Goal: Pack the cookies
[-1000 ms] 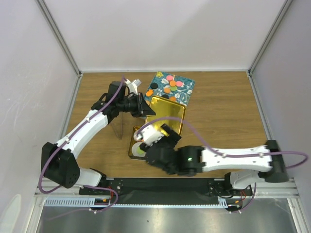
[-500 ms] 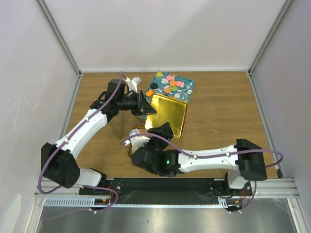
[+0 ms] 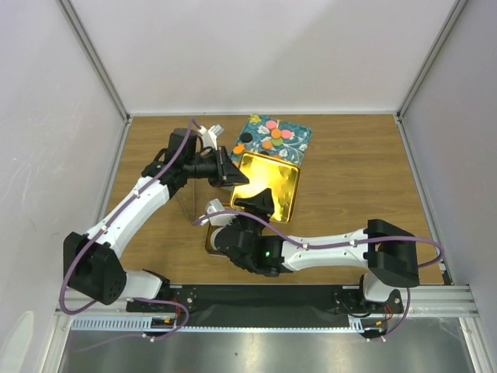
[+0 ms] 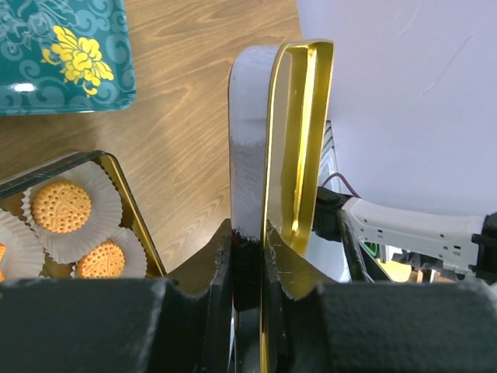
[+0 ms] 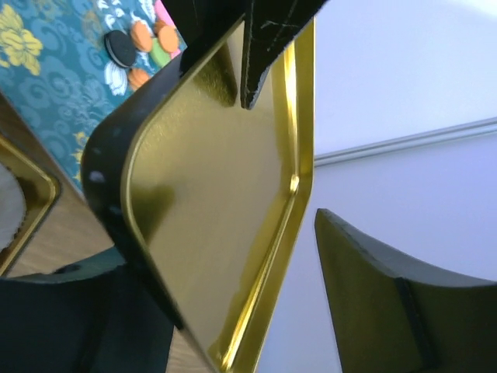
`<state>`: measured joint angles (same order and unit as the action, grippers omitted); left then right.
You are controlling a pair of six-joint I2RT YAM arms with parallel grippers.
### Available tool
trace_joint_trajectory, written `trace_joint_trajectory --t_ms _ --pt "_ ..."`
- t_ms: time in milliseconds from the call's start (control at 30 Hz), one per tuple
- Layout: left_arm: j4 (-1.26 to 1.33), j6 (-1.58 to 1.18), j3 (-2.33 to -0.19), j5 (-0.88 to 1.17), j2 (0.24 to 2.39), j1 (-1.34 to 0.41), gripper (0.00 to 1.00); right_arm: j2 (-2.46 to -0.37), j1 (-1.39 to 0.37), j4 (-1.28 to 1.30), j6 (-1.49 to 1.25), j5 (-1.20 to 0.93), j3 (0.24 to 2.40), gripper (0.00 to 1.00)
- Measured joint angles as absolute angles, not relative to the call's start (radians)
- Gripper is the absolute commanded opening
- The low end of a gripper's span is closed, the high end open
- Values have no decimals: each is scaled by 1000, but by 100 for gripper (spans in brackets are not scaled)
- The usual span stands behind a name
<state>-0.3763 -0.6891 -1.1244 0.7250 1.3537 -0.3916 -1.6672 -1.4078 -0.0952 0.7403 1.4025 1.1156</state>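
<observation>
Cookies (image 3: 269,138) wait on the tray (image 3: 303,138); your left gripper (image 4: 247,252) clamps the lid (image 4: 295,140), right gripper (image 5: 225,256) spread around it; take over.

Left tool (image 4: 248,260) clamped; right tool (image 5: 233,256) spread wide.

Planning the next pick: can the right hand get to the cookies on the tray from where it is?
Probably not directly. The lid, held up by the left hand, stands between the right hand and the cookies on the tray, and the right hand's open jaws straddle the lid's edge.
</observation>
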Motion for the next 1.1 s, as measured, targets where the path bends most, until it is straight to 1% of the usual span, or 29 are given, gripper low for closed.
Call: trace_joint_trajectory --t_ms 67,100,167,200,233,267,300,333,367,400,433,500,533,567,600,633,733,800,833,867,967,1100 --pt "-374 -691 -1121 733 1348 -389 0 -1670 -1402 -164 795 1403 1100 60" --pt "-368 -698 -1115 740 1343 -386 0 -1671 -1400 -184 814 1404 1097 55" --pt "-353 -709 -1105 748 1332 -380 1 -1674 -1396 -224 854 1401 1093 49" --pt "-346 -716 -1103 753 1327 -376 1 -1676 -1396 -241 872 1398 1092 42" --pt "-340 -720 -1102 758 1322 -372 2 -1678 -1395 -258 891 1396 1091 39" --pt "-333 -728 -1102 764 1319 -369 5 -1678 -1395 -276 904 1391 1087 35" --pt "-325 -733 -1102 767 1315 -368 7 -1678 -1394 -292 922 1390 1083 28" --pt "-322 -739 -1102 767 1312 -368 8 -1678 -1394 -309 950 1389 1078 23" --pt "-320 -747 -1102 767 1310 -368 11 -1678 -1394 -323 977 1387 1073 19" --pt "-321 -759 -1102 766 1309 -367 15 -1679 -1394 -333 1001 1384 1069 11" --pt "-320 -772 -1102 766 1308 -367 20 -1682 -1394 -336 1023 1381 1066 8" --pt "-323 -771 -1102 761 1308 -366 27 -1687 -1393 -356 1054 1383 1064 3" --pt "-323 -768 -1102 758 1308 -366 32 -1687 -1393 -371 1063 1382 1064 2" --pt "-321 -764 -1102 758 1308 -365 41 -1687 -1393 -390 1073 1383 1065 0" --pt "-318 -756 -1102 760 1308 -364 46 -1687 -1391 -410 1077 1383 1065 0" --pt "-319 -749 -1102 760 1308 -364 59 -1687 -1389 -427 1082 1384 1065 0" --pt "-323 -732 -1102 750 1308 -364 74 -1686 -1378 -457 1094 1389 1067 0" --pt "-324 -725 -1102 731 1307 -363 79 -1683 -1375 -452 1090 1390 1068 0" --pt "-323 -723 -1102 725 1307 -361 84 -1680 -1374 -440 1083 1391 1069 0" --pt "-324 -719 -1103 713 1307 -357 86 -1675 -1374 -419 1064 1390 1073 0" --pt "-325 -709 -1113 682 1307 -337 90 -1652 -1379 -295 980 1385 1098 0" --pt "-327 -691 -1174 644 1307 -302 91 -1620 -1384 9 753 1343 1195 0"
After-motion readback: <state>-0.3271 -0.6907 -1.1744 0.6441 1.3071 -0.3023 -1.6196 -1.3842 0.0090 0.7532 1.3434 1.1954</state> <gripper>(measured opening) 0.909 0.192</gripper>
